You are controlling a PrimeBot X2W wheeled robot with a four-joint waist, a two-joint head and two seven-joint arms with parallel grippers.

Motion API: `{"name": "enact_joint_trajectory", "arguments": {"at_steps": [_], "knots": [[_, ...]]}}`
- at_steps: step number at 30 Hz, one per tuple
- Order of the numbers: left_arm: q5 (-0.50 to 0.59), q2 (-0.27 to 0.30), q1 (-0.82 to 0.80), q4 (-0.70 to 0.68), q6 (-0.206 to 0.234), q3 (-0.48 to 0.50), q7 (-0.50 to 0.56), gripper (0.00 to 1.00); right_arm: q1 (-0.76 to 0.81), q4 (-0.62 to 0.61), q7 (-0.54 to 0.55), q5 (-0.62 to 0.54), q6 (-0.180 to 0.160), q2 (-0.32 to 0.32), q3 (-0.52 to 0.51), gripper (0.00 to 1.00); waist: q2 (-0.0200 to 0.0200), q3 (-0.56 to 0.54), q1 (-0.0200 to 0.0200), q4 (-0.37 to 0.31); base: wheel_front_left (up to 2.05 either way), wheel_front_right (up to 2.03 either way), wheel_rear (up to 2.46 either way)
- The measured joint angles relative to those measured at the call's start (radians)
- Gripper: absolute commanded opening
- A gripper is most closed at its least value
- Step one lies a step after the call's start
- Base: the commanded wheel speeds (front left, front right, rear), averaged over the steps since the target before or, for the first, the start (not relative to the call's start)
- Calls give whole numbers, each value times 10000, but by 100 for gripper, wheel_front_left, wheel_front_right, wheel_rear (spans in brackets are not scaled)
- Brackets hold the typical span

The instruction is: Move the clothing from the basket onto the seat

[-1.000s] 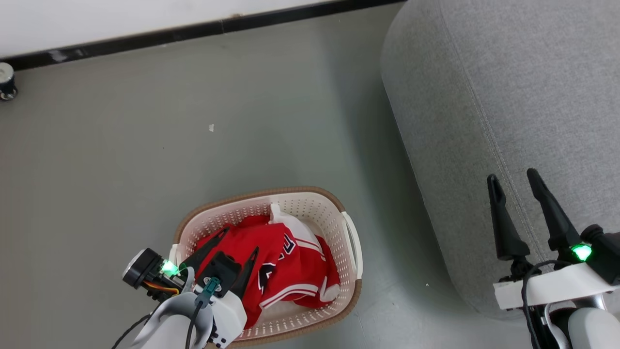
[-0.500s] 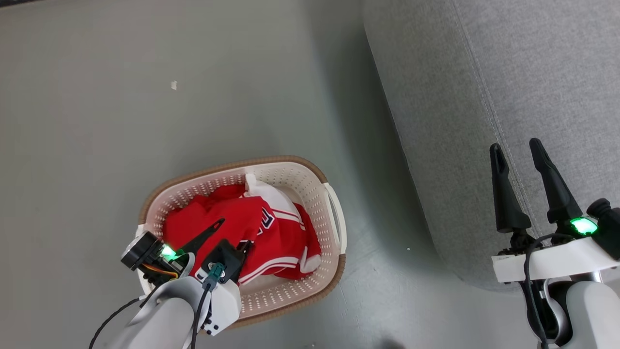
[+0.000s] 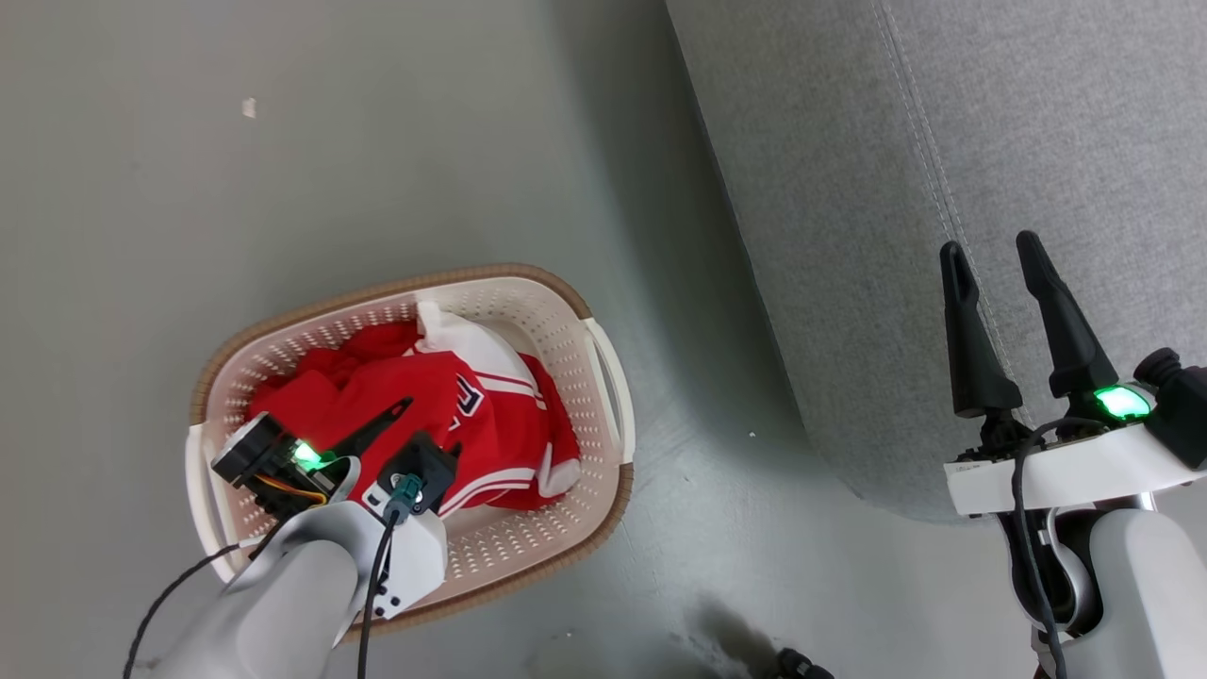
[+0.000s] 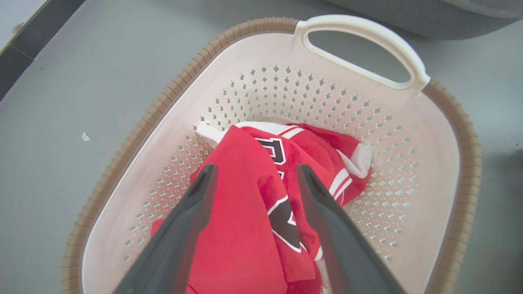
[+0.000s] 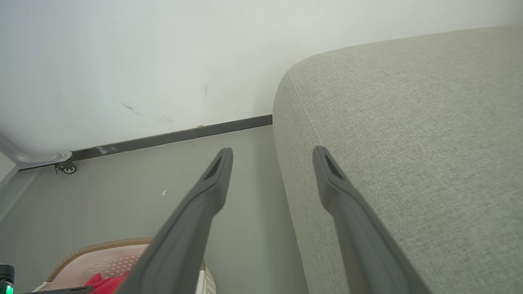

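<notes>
Clothing heaped inside basket. Left gripper over basket, jaws wide, empty. Right gripper well apart from basket, jaws wide.

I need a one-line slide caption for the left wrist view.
Open left gripper aimed at red clothing inside the cream laundry basket.

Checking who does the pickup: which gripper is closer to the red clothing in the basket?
Left. The left gripper is open directly over the clothing in the basket; the right gripper is open over the seat, off to the side.
</notes>
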Motion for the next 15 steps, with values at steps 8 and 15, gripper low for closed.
{"name": "enact_joint_trajectory", "arguments": {"at_steps": [8,15], "knots": [[255,219,-291,554,-58,-102,-44,100,-168,144,-2,240,0,0,109,100,0,489,0,-366,0,0,0],[677,535,-993,963,288,-115,-88,100,-619,157,-29,382,0,2,198,100,0,954,0,-684,0,0,0]]}}
